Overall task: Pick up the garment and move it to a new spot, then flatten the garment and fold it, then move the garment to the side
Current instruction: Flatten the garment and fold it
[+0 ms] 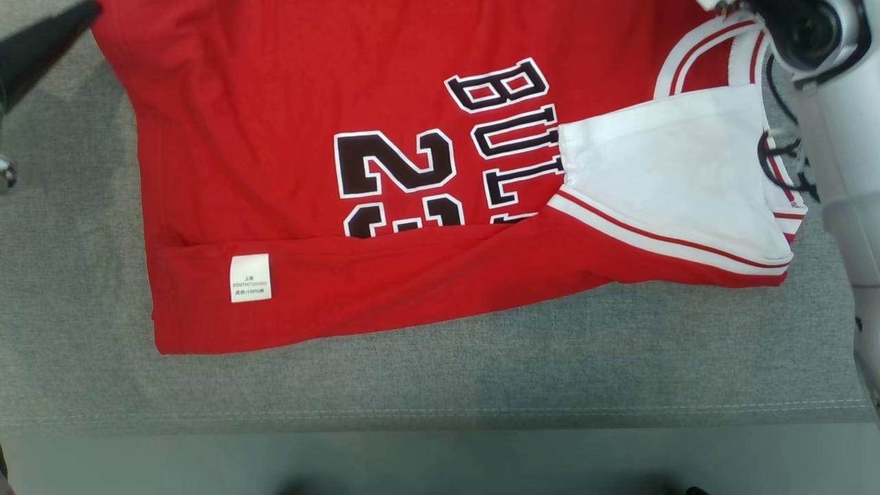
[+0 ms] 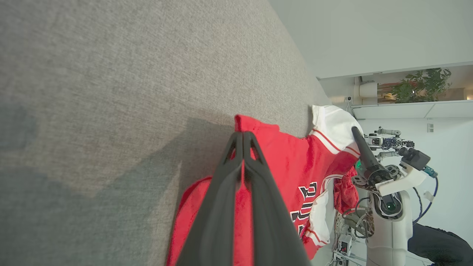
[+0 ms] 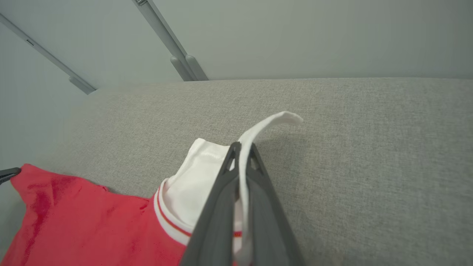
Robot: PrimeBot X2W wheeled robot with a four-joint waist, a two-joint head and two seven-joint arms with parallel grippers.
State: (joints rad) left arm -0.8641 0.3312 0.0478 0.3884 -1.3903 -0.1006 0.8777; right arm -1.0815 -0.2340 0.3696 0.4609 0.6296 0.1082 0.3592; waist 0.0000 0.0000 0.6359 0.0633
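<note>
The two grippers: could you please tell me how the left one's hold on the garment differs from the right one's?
The left gripper pinches a red corner of the garment; the right gripper pinches its white sleeve edge. A short red tip pokes past the left gripper, while a longer white strip curls beyond the right gripper. Both are shut on fabric.

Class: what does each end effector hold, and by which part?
The red fabric jersey: left end effector pinches a red corner, right end effector the white sleeve edge.
</note>
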